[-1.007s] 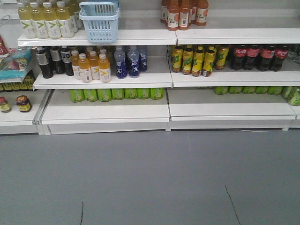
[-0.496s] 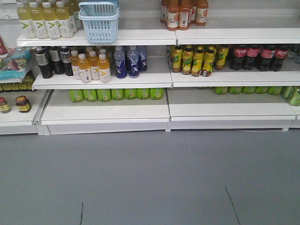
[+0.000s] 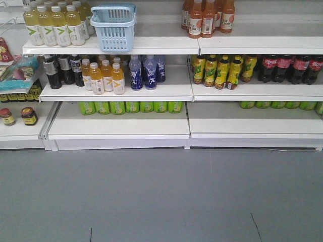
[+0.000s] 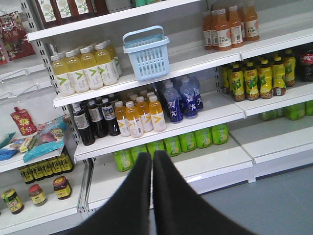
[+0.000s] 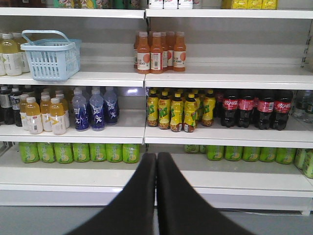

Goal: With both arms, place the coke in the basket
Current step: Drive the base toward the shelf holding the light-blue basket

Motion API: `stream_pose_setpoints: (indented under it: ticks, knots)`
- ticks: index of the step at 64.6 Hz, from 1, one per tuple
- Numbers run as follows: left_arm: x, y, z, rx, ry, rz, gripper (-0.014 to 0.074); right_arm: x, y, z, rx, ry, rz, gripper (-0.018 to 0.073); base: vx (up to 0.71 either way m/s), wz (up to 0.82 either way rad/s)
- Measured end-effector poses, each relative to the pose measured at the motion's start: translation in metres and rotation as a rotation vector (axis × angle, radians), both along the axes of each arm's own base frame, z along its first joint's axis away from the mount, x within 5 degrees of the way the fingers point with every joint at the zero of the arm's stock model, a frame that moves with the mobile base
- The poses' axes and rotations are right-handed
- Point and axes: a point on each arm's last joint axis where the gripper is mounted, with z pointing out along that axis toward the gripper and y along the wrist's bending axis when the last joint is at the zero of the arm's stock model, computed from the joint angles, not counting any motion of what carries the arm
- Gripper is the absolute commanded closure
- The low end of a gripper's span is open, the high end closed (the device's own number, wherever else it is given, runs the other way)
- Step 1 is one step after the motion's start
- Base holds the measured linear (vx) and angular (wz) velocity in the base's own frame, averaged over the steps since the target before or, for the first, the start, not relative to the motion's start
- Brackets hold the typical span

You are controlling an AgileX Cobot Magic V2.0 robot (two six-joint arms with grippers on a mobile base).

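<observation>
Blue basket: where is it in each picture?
Front view: light blue basket upper left, top visible shelf.
Left wrist view: light blue basket upper middle.
Right wrist view: light blue basket upper left.
Landmark: blue bottles one shelf below it, in all three.

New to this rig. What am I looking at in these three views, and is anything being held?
A wheeled robot with two arms faces store shelves. The front view looks out from its body; no arm shows there. The other two come from a camera on each wrist, so the black wedge at the bottom is that arm's fingers: left gripper and right gripper, both closed, holding nothing. The light blue basket stands on a higher shelf beside pale yellow bottles. The coke bottles, dark with red labels, stand one shelf lower, to the right, next to yellow-labelled bottles.
</observation>
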Motion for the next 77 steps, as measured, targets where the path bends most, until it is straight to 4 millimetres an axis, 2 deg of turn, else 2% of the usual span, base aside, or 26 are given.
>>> stream_pose_setpoints:
  ticks: [77]
  knots:
    - [0.0000, 0.0000, 0.0000, 0.000, 0.000, 0.000, 0.0603, 0.0000, 0.0000, 0.0000, 0.000, 0.000, 0.000, 0.0569, 0.21, -0.03]
